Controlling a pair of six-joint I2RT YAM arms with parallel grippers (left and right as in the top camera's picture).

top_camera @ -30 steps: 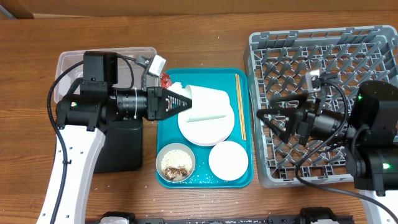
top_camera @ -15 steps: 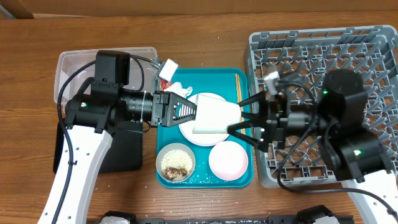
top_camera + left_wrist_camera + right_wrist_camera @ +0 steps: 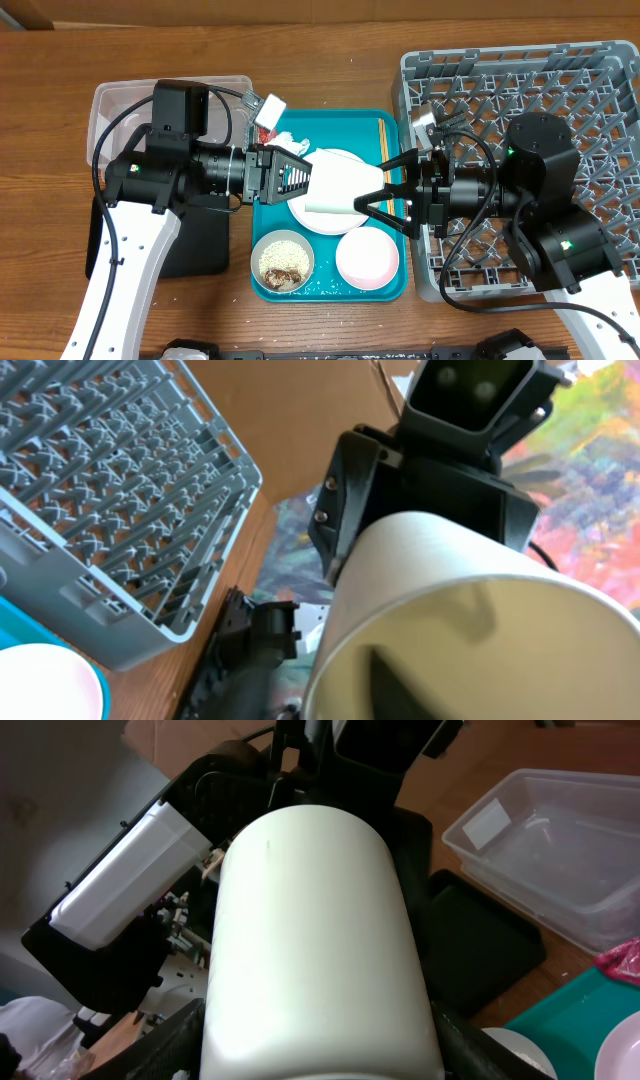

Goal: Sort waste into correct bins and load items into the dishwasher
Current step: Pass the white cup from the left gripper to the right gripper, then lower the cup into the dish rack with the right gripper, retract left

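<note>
My left gripper (image 3: 308, 180) is opening at the rim of a white cup (image 3: 345, 185), one finger inside it (image 3: 400, 690), with the cup on its side above the large white plate (image 3: 318, 218). My right gripper (image 3: 372, 200) grips the cup, with a finger on each side of the cup's closed end (image 3: 320, 940). A small bowl of rice and brown scraps (image 3: 283, 262) and a pink-lined bowl (image 3: 367, 258) sit at the tray's front. Chopsticks (image 3: 386, 150), a red wrapper (image 3: 264, 131) and a white napkin (image 3: 290, 142) lie at the back.
All of this sits on a teal tray (image 3: 397, 288) mid-table. The grey dish rack (image 3: 600, 80) stands to the right under my right arm. A clear tub (image 3: 110, 110) and a black tray (image 3: 200, 250) are to the left, partly under my left arm.
My left gripper has carried the cup rightward over the plate. My right arm has swung left from over the rack, and its fingers now grip the cup's closed end.
</note>
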